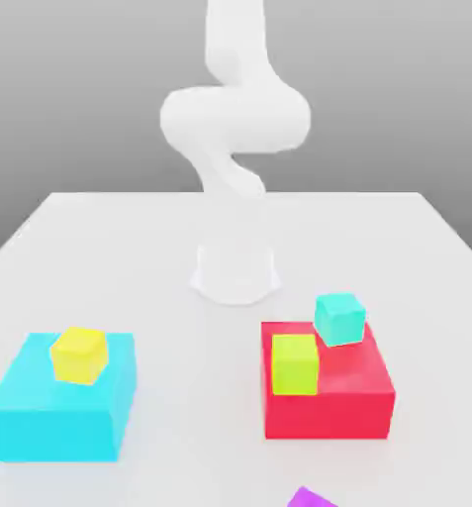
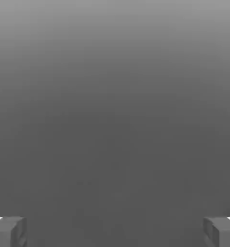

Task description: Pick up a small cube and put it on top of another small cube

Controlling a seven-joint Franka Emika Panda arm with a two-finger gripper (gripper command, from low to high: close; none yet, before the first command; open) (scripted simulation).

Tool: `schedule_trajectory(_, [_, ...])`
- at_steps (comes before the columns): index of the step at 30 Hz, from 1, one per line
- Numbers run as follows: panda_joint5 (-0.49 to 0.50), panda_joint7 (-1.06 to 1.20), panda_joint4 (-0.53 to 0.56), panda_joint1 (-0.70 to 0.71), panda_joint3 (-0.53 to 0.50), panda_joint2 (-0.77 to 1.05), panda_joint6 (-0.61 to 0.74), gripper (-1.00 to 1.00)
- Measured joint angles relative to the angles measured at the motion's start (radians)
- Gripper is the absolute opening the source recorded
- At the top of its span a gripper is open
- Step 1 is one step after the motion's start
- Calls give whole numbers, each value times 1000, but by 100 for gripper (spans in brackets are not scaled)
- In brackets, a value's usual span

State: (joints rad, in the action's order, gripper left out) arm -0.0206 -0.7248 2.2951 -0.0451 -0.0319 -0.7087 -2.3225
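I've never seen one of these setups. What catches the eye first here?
The bright blocks on the white table: a big cyan block at the exterior view's left with a yellow cube on top, and a big red block at the right carrying a lime cube and a teal cube. Behind them rises the white arm.

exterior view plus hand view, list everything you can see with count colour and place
large block: 1, cyan, on the table at the exterior view's left
large red block: 1, red, on the table at the exterior view's right
small yellow cube: 1, yellow, on top of the cyan block
small lime cube: 1, yellow-green, on the red block
small teal cube: 1, teal, on the red block's far edge
purple object: 1, purple, cut off by the exterior view's lower edge
table: 1, white
arm: 1, white, based at the table's middle
claw: 1, grey fingers, open, holding nothing
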Motion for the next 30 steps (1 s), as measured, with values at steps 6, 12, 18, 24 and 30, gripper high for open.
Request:
schedule_trajectory(6, [-60,191,-12,-100,-70,224,-55,0])
schedule_trajectory(12, [-127,383,-24,-167,-110,443,-107,0])
schedule_trajectory(18, [-176,561,-36,-201,-109,660,-161,0])
schedule_trajectory(24, [-168,701,-45,-216,-96,869,-222,0])
schedule_trajectory(30, [-90,790,-53,-228,-92,1066,-290,0])
